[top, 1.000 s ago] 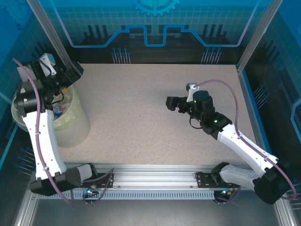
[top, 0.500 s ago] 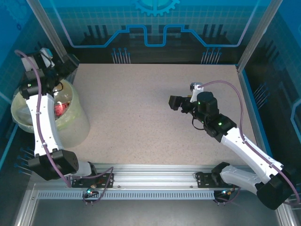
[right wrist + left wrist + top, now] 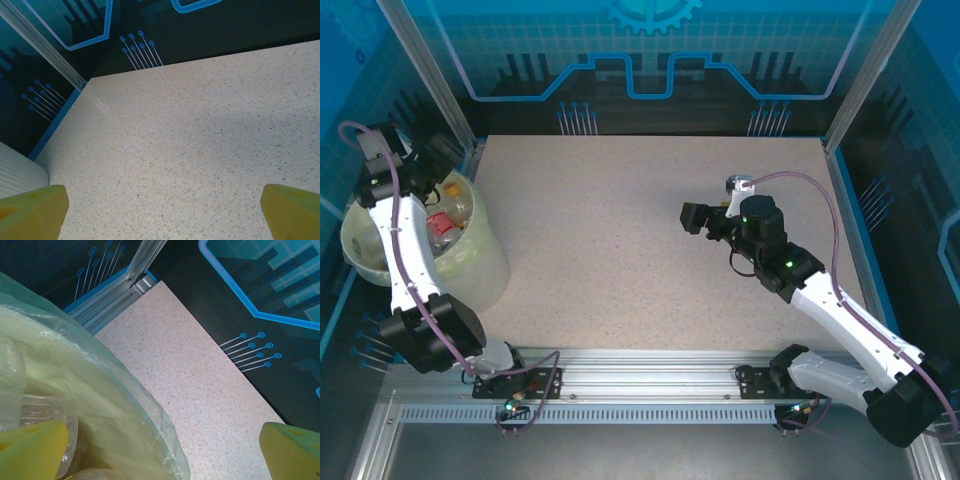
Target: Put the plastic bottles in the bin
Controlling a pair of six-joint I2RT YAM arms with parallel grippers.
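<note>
Bin point(image 3: 485, 265) sits at the table's point(image 3: 620, 260) left edge, with the plastic bottles point(image 3: 442, 226) piled inside. My right hand point(image 3: 692, 216) hovers mid-table, spread wide, holding nothing. Further back, my left hand point(image 3: 440, 160) hangs over the bin's far rim, also wide open and empty.

yel-grn bin point(image 3: 485, 268), speckled tbl point(image 3: 620, 220)

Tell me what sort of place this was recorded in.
Probably a purpose-built robot test cell: silver aluminium frame posts and blue circuit-pattern wall panels enclose a speckled beige tabletop, with two white robot arms bolted to a metal rail.
</note>
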